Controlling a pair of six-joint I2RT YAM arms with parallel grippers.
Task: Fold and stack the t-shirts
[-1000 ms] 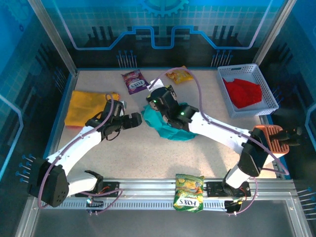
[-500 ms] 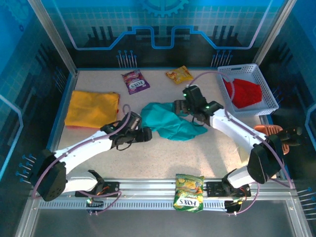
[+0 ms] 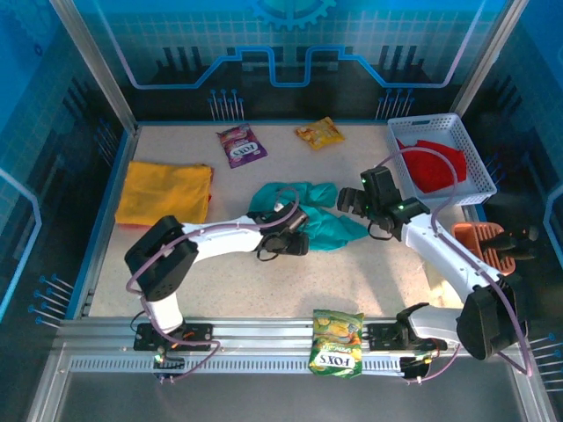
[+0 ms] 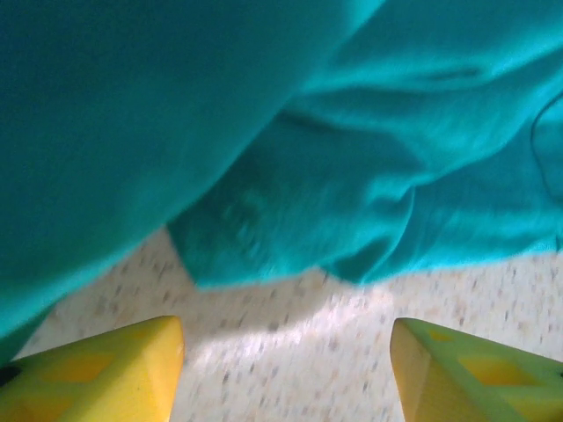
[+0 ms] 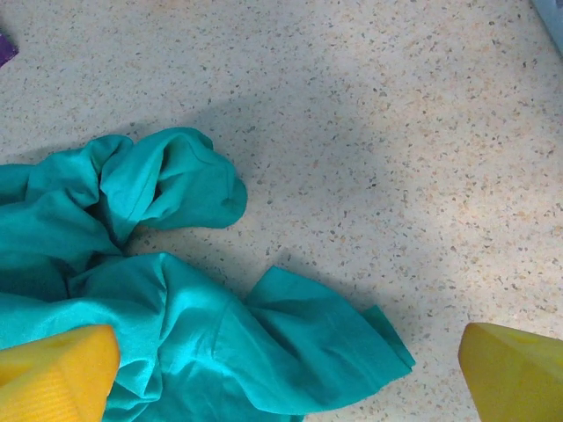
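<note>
Right now the left end effector point(image 4: 286, 374) stands released, its two yellow fingertips point(image 4: 106, 369) apart over the bare speckled table point(image 4: 290, 338) with nothing between them, just short of the near edge of the crumpled teal t-shirt point(image 4: 352, 176). The right end effector point(image 5: 290, 378) is spread wide as well, grasping nothing, and hangs above the teal cloth's right end, where a loose flap lies flat on the table. Seen from above, the teal t-shirt lies bunched mid-table between the two end effectors. The yellow-orange t-shirt point(image 3: 165, 193) lies flat at the far left, well apart from it. The red t-shirt point(image 3: 435, 164) sits in the white basket point(image 3: 424, 120) at the far right corner.
</note>
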